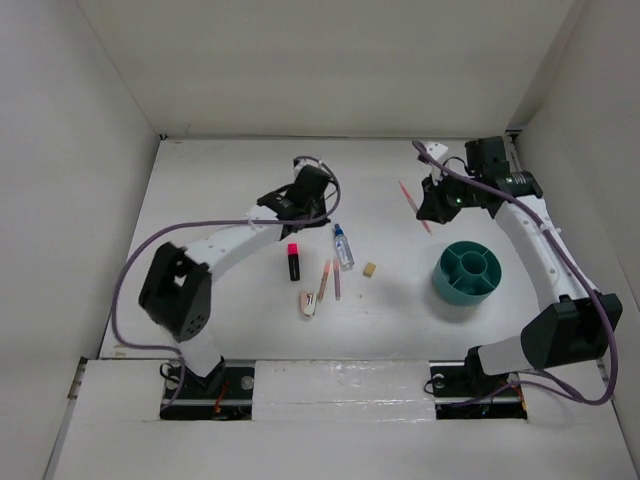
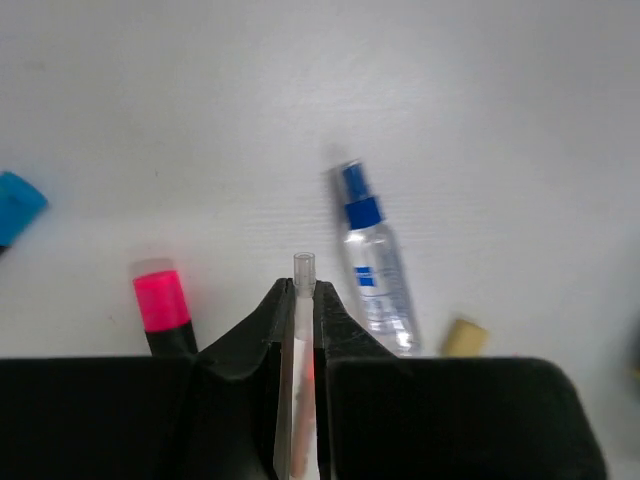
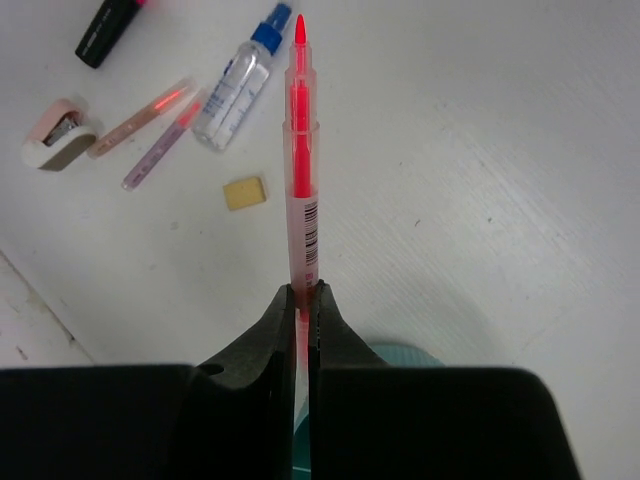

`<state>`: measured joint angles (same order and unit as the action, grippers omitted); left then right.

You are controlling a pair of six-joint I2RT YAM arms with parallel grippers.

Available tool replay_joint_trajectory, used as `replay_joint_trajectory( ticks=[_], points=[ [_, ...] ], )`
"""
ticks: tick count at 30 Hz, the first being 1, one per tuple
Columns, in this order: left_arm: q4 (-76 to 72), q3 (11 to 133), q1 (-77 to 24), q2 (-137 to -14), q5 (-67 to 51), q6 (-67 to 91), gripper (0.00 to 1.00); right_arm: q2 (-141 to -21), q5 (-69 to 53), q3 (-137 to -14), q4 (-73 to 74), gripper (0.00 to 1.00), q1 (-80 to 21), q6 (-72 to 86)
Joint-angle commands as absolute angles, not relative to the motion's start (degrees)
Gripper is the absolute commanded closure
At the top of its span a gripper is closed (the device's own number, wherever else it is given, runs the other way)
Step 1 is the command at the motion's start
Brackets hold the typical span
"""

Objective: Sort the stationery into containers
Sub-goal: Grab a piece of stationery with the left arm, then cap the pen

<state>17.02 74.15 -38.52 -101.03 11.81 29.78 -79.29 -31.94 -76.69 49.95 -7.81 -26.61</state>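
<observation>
Left hand (image 2: pixel 303 298) pinching a thin clear pen (image 2: pixel 303 270), hovering at 11 o'clock of the spray bottle (image 1: pixel 343 246). Right hand (image 3: pixel 303 300) pinching a pink-orange pen (image 3: pixel 300 160) by its back end, at 11 o'clock of the teal organiser cup (image 1: pixel 467 272). Cup sits at 4 o'clock on the table (image 1: pixel 220 170). Loose mid-table: pink-capped highlighter (image 1: pixel 294 262), tan eraser (image 1: pixel 370 269), stapler (image 1: pixel 309 303), two thin pens (image 1: pixel 324 280).

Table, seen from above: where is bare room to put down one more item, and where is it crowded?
Bare: the gap between the eraser and the organiser cup; the far strip along the back wall; the near strip in front of the stapler. Crowded: from the pink-cap highlighter across the two pens to the bottle.
</observation>
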Motion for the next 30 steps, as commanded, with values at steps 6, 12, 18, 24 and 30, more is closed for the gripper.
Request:
replay_joint_trajectory(
  ticks=[6,12,18,24,30],
  points=[
    [14.5,84.0,-35.4,-73.6,16.2,38.8,1.0,-87.6,-39.0,-100.3,52.6,1.0,-11.5,-19.3],
    [-2.2,75.3,-34.9,-62.2,12.4,34.8,1.0,-92.5,-49.9,-99.3,53.7,1.0,-18.7,-18.9],
    [-14.1,64.1,-34.9,-56.5,1.3,33.4,1.0,-90.8,-61.8,-94.3,53.2,1.0,-19.9,-23.5],
    [-19.7,61.2,-34.9,-57.0,-6.9,32.9,1.0,-90.1,-64.2,-93.8,58.4,1.0,-23.6,-31.1],
    [-24.2,55.4,-34.9,-57.0,-9.0,32.3,1.0,-91.2,-66.5,-93.8,60.8,1.0,-24.1,-34.3]
  ],
)
